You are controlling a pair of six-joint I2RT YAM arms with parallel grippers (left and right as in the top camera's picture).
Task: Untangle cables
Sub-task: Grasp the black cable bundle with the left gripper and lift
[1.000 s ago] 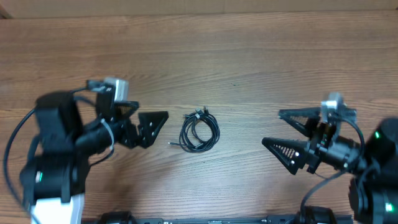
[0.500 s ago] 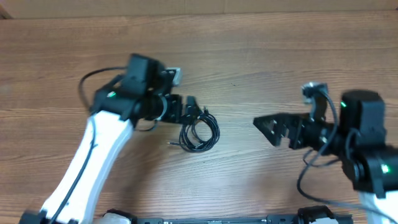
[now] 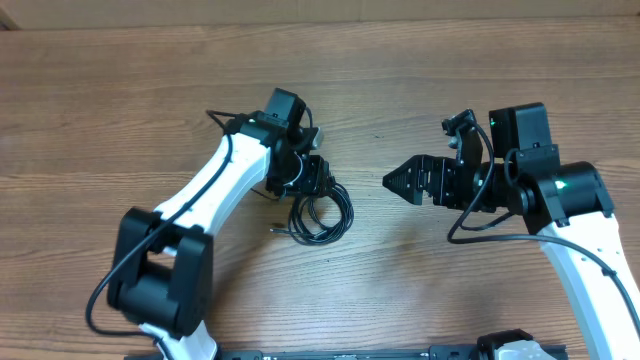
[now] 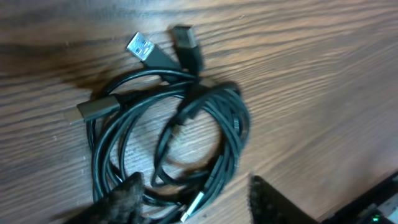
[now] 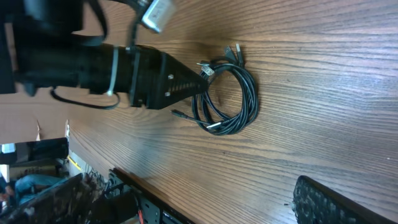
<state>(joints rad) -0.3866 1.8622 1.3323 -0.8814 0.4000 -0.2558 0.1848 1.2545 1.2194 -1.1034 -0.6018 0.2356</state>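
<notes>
The cables (image 3: 320,212) are lying in one small black coil near the middle of the wooden desk (image 3: 480,80), the loops overlapping one another. In the close view from the left wrist, several plugs are sticking out at the far edge of the coil: a silver-tipped plug (image 4: 140,46) and a dark plug (image 4: 186,40) side by side, and a third plug (image 4: 93,111) off to one side.

The left arm (image 3: 200,195) is reaching in across the desk, and the left jaws are sitting right at the rim of the coil. They are standing partway apart, straddling the near arc of strands. One finger (image 4: 121,199) is overlapping the strands, while the other finger (image 4: 280,202) is showing a sliver of bare wood between itself and the bundle, so nothing is being clenched.

The right arm (image 3: 560,195) is pointing in from the other side, its tip aimed at the coil but well apart from it. The right jaws are spread wide and released, grasping nothing; in the right wrist view the coil is lying far out in front of them.
</notes>
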